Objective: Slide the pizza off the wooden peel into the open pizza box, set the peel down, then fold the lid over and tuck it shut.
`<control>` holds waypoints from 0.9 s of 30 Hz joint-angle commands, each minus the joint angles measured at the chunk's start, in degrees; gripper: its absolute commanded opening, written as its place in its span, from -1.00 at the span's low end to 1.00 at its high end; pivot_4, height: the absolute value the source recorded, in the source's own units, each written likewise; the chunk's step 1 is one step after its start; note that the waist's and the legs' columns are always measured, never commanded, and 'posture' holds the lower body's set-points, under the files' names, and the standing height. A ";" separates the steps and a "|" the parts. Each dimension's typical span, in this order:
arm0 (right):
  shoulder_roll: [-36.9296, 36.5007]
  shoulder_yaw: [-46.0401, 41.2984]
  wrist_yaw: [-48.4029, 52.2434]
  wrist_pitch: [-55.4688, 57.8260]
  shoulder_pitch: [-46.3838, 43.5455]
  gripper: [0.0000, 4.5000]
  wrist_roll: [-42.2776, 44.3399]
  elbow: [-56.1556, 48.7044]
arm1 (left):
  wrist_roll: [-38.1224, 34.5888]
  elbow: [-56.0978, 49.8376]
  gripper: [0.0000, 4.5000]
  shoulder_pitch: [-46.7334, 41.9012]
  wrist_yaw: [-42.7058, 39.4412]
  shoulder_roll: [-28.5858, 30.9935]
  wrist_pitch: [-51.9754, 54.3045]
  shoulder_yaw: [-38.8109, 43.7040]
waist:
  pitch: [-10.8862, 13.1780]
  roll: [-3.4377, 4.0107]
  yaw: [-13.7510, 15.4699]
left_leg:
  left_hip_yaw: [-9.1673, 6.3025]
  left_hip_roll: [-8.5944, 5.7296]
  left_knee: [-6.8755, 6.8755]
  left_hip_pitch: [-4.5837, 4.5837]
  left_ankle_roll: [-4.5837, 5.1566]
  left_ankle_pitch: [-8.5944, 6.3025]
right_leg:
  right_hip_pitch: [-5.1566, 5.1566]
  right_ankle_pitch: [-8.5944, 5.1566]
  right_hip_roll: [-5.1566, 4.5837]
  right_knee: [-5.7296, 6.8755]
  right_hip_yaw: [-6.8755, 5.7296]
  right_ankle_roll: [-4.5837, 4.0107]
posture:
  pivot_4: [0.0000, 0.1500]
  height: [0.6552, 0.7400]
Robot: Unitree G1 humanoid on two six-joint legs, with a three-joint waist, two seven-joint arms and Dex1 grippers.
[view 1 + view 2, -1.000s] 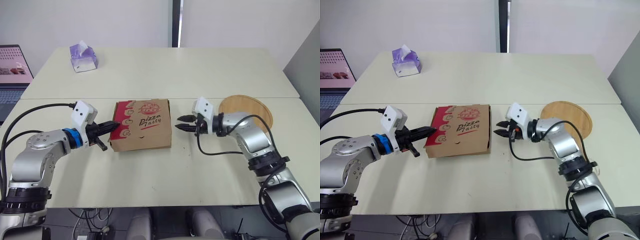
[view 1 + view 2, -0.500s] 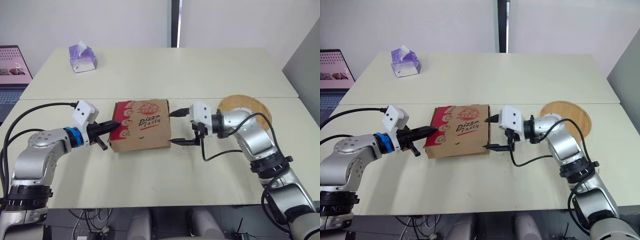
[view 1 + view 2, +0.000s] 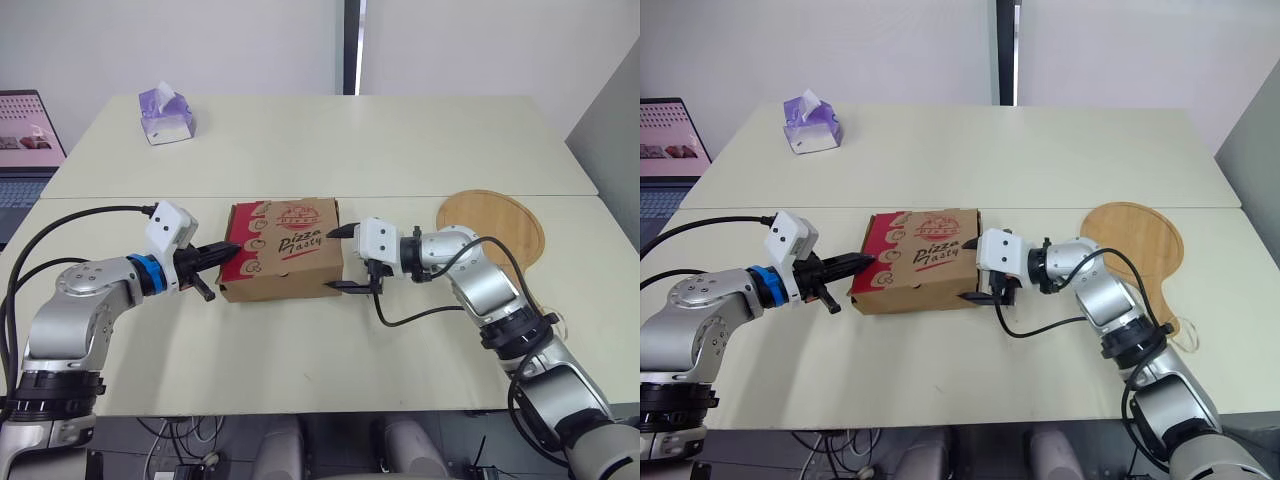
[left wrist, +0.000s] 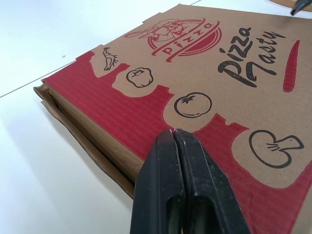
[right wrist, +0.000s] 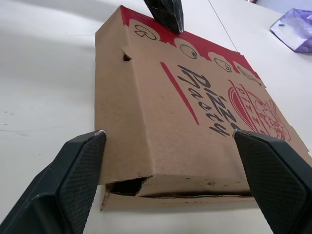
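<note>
The brown pizza box (image 3: 281,250) lies closed in the middle of the table, its printed lid facing up. My left gripper (image 3: 230,249) is shut, and its tips (image 4: 174,133) press on the red band along the lid's left edge. My right gripper (image 3: 338,259) stands wide open at the box's right side, one finger (image 5: 80,178) at the front corner of that side, the other over its middle. A thin dark gap shows under the lid along that right side. The round wooden peel (image 3: 497,226) lies flat on the table behind my right arm.
A purple tissue box (image 3: 165,113) stands at the far left of the back table. A laptop (image 3: 28,140) sits beyond the left edge. A seam (image 3: 400,197) joins the two tables just behind the box.
My right gripper has opened wide and moved left from near the peel to the box's right side. The left gripper has stayed on the lid.
</note>
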 commanded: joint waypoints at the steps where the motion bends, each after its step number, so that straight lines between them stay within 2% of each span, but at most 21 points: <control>1: 0.93 -1.52 -1.60 -1.67 -1.52 0.99 -0.05 0.36 | 0.47 -0.18 -1.00 -0.03 -0.32 0.18 -0.51 -0.15 | 0.00 0.00 0.00 | 0.00 0.00 0.00 0.00 0.00 0.00 | 0.00 0.00 0.00 0.00 0.00 0.00 | 1.00 1.00; 8: 2.78 -2.13 -4.21 -3.73 -1.61 0.99 -0.44 3.05 | 0.50 0.25 -1.00 -0.50 -0.50 0.10 -0.61 -0.10 | 0.00 0.00 -0.02 | 0.00 0.00 0.02 0.02 0.00 0.00 | 0.00 0.00 0.00 0.04 0.00 0.00 | 1.00 1.00; 17: 4.35 -3.39 -4.42 -3.89 -2.01 0.99 0.97 3.14 | -3.47 0.56 -1.00 -3.12 -0.72 0.70 3.42 2.73 | 0.00 0.00 -0.03 | -0.01 0.00 0.02 0.01 0.00 0.00 | 0.00 0.00 0.02 0.05 -0.01 0.00 | 1.00 1.00; 27: 5.02 -2.53 -5.89 -4.49 -1.44 0.99 -0.91 4.18 | -2.50 0.41 -1.00 -2.74 -1.23 0.45 2.72 1.89 | 0.00 0.00 -0.04 | 0.00 0.00 0.02 0.01 0.00 0.00 | -0.01 0.00 0.03 0.05 -0.01 0.00 | 1.00 1.00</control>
